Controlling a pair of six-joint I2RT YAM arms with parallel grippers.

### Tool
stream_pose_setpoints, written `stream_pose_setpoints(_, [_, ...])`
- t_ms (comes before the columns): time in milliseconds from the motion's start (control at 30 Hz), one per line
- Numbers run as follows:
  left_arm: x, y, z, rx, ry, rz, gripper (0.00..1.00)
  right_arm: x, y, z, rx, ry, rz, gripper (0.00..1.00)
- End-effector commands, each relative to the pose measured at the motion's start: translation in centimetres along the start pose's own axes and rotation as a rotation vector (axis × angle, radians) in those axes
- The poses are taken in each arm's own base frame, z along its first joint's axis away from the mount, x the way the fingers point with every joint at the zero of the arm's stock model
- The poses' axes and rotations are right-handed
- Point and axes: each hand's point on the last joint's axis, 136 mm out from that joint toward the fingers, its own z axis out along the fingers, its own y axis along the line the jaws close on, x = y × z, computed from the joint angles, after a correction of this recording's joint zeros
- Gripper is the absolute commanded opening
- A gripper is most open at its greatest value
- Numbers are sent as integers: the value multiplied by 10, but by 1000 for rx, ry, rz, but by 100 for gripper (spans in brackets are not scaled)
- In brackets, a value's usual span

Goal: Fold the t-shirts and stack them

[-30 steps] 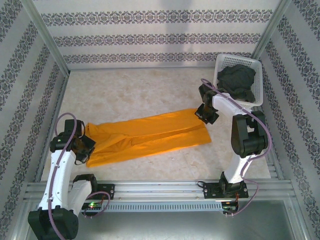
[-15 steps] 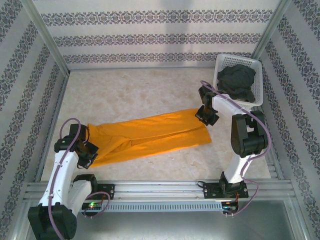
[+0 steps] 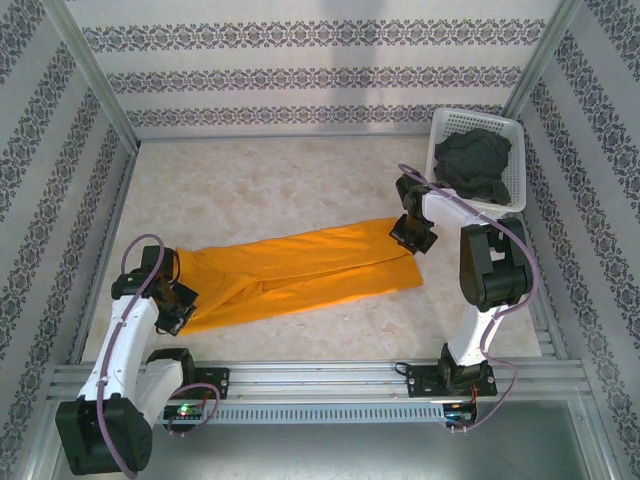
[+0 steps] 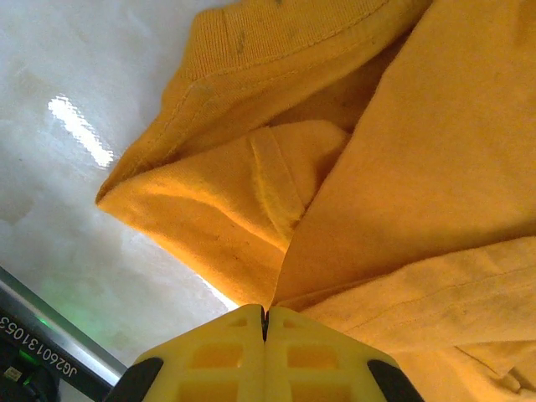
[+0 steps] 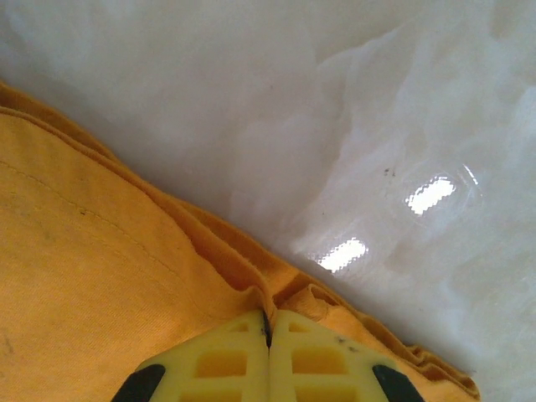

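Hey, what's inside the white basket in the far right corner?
A crumpled dark grey t-shirt lies in the white basket and fills most of it. Anything beneath the shirt, including the basket floor, is covered and cannot be seen.

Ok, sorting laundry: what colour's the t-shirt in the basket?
Dark charcoal grey t-shirt; top external view.

The t-shirt on the table [image 3: 300, 270] is laid lengthwise, left to right, across the near half of the table [image 3: 260, 170]; its left end is pinched in the left gripper [image 3: 178, 300], the middle of its right end in the right gripper [image 3: 410, 233]; a basket [image 3: 480, 117] is set at the far right corner, behind the right gripper; the t-shirt in the basket [image 3: 475, 160] is kept inside it, well apart from the first.
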Motion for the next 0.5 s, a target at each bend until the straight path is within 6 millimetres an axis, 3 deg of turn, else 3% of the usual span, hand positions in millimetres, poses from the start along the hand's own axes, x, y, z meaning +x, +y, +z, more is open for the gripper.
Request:
stream_pose_setpoints(0, [-4, 1, -15, -3, -41, -9, 0, -4, -9, -1, 45, -12, -11, 0])
stream_pose_setpoints(267, [11, -8, -15, 55, 34, -45, 0, -2, -6, 0, 38, -2, -18, 3])
stream_pose_setpoints(467, [22, -35, -23, 86, 47, 92, 0, 0, -8, -6, 31, -11, -37, 34])
